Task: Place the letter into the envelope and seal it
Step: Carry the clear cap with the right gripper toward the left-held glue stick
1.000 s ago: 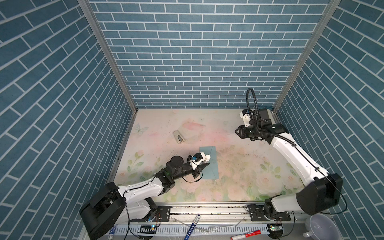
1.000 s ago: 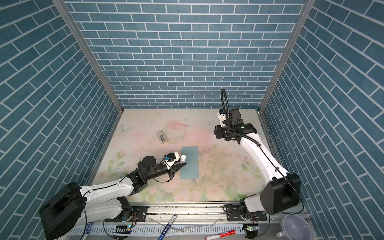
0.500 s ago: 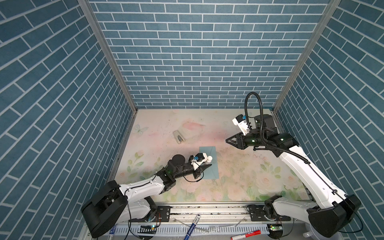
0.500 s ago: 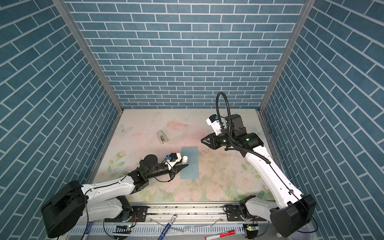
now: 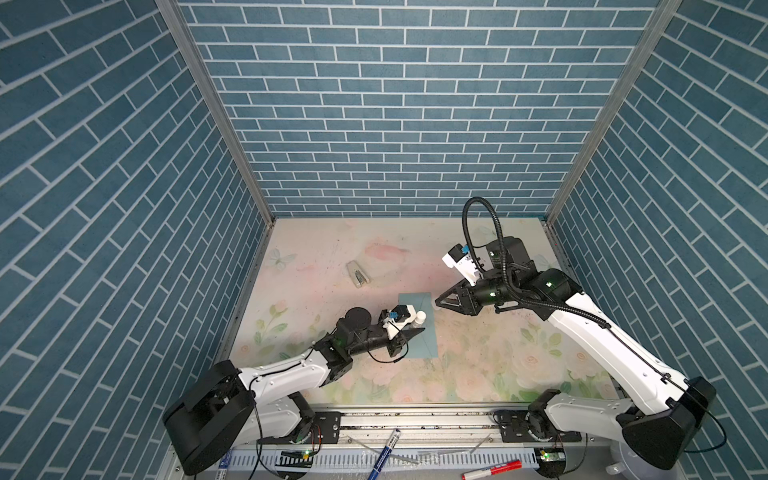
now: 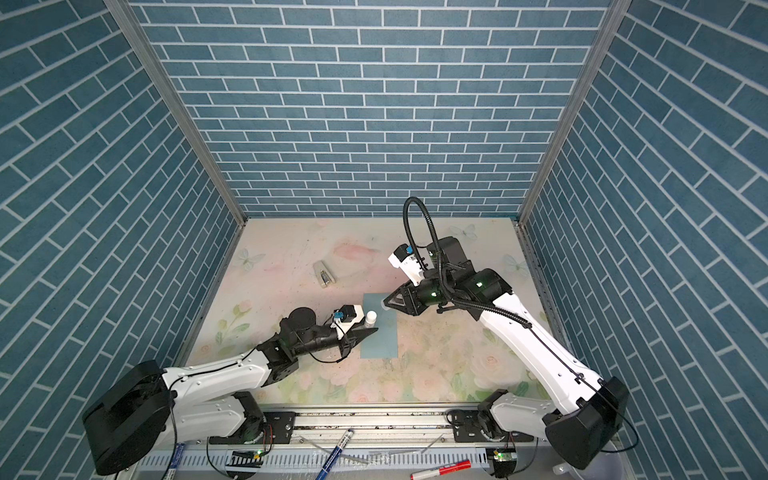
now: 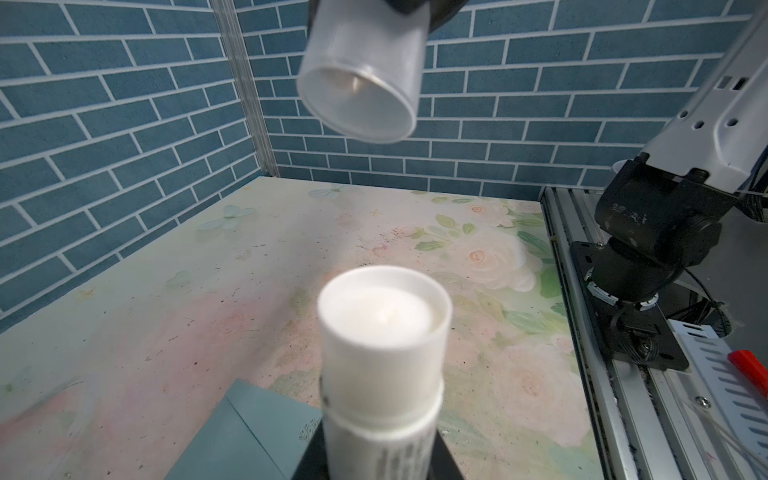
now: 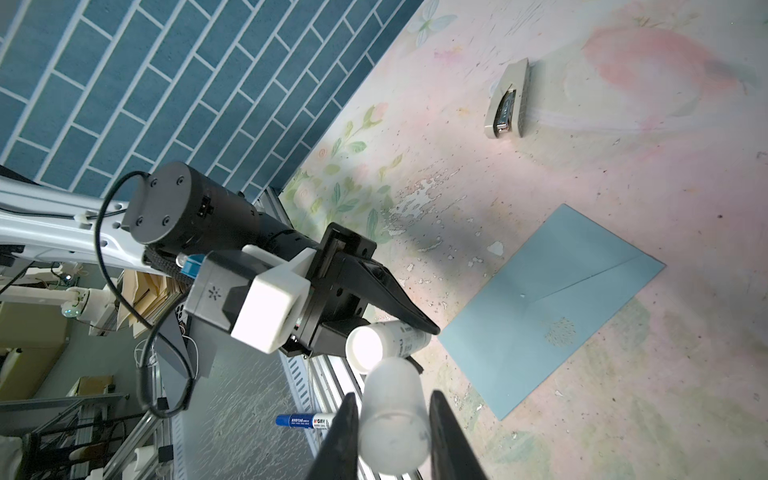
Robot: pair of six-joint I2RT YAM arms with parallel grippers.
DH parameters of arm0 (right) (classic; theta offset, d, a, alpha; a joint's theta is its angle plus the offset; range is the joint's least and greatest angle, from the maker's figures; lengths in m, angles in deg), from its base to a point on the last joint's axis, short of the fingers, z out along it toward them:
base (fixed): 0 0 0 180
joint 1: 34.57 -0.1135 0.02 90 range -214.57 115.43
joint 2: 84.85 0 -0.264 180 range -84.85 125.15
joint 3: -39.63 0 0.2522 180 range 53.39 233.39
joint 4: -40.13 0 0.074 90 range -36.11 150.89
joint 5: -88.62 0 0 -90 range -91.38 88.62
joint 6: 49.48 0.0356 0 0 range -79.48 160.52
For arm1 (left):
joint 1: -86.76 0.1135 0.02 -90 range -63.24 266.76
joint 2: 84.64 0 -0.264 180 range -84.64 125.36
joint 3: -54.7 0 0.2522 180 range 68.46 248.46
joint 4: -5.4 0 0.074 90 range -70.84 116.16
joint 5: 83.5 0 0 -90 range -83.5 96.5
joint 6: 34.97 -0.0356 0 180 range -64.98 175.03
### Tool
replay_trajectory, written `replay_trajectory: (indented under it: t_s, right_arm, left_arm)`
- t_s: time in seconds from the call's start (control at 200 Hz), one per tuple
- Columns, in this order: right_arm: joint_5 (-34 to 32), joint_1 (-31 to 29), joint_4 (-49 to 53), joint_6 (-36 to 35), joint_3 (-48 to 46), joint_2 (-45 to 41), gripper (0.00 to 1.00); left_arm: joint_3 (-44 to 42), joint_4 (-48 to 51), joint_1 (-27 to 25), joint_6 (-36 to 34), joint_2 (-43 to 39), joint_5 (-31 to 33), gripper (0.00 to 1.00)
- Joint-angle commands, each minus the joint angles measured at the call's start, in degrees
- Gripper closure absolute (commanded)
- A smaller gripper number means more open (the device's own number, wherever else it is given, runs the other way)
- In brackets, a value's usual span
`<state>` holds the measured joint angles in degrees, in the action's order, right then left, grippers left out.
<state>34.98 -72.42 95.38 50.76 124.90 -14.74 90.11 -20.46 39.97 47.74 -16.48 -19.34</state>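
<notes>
The envelope (image 5: pixel 424 343) lay flat near the middle of the counter (image 5: pixel 316 257). Behind it and to its left, well apart, lay the stapler (image 5: pixel 358 274). At the envelope's left edge was the left tool (image 5: pixel 415 328), with the glue stick (image 5: pixel 420 317) between its jaws, over that edge. By the envelope's far right corner, raised off the counter, hung the right tool (image 5: pixel 438 302), with the cap (image 8: pixel 392 419) between its jaws. Before the envelope, off the counter, a pen (image 5: pixel 384 453) lay on the frame (image 5: pixel 415 422).

Shows teal-blue on the envelope (image 5: pixel 426 345), white on the glue stick (image 7: pixel 384 332), frosted white on the cap (image 8: pixel 392 419), beige-grey on the stapler (image 5: pixel 358 274), pastel pink roses and green leaves across the table (image 5: pixel 478 365), blue brick with pale grout on the walls (image 5: pixel 395 124)
</notes>
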Motion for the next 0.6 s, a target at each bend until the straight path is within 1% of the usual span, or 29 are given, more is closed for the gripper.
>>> replay_trajectory:
  t_s: [0.0, 0.595]
  right_arm:
    - [-0.4, -1.1, 1.1, -2.4, -0.7, 1.1, 0.83]
    - [-0.6, -4.5, -0.5, -2.1, -0.3, 3.9, 0.84]
  left_arm:
    - [1.4, 0.2, -0.1, -0.1, 0.3, -1.0, 1.0]
    - [1.2, -0.1, -0.1, 0.1, 0.3, -1.0, 1.0]
